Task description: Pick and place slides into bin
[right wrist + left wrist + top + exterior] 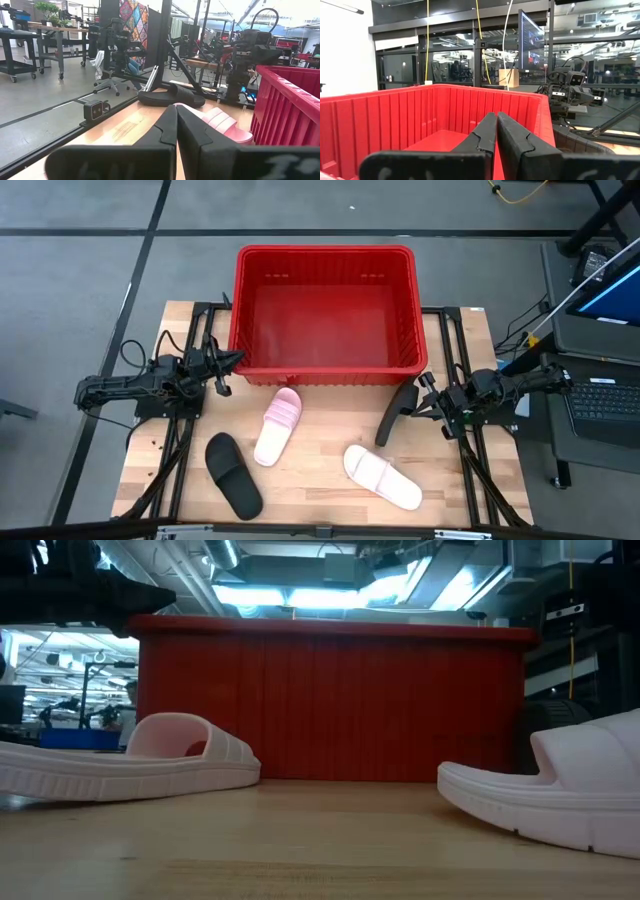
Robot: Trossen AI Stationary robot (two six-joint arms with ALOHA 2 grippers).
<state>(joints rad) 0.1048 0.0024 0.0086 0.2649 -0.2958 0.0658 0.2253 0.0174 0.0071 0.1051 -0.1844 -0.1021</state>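
Starting from the near edge of the table (320, 498): one black slide (233, 476) lies flat at front left. A white slide (382, 477) lies flat at front right, angled. They are well apart, with bare wood between them.

Next back, a pink slide (278, 426) lies near the middle, its toe end just short of the bin's front wall. A second black slide (394, 418) sits right of centre. It looks narrow from above, so I judge it is up on its side or tilted, but I can't be sure.

My right gripper (428, 395) is raised higher than that black slide. Its fingers are pressed together with nothing between them. It isn't touching the slide.

My left gripper (228, 363) is at the bin's front left corner, raised to about rim level. It is also closed and empty, pointing across the bin.

Farthest back is the bin (325, 252), red, at the table's far edge. Its floor is bare and no slide is in it.

Progress as I judge it: zero of four placed, all four slides to go.

Room for moving: there is open wood around both front slides, so those approaches are easy. The middle pink slide is tight against the bin wall. The thick rim must be cleared on every drop. Frame rails run along both table sides near my arms, and cables trail by the left one.
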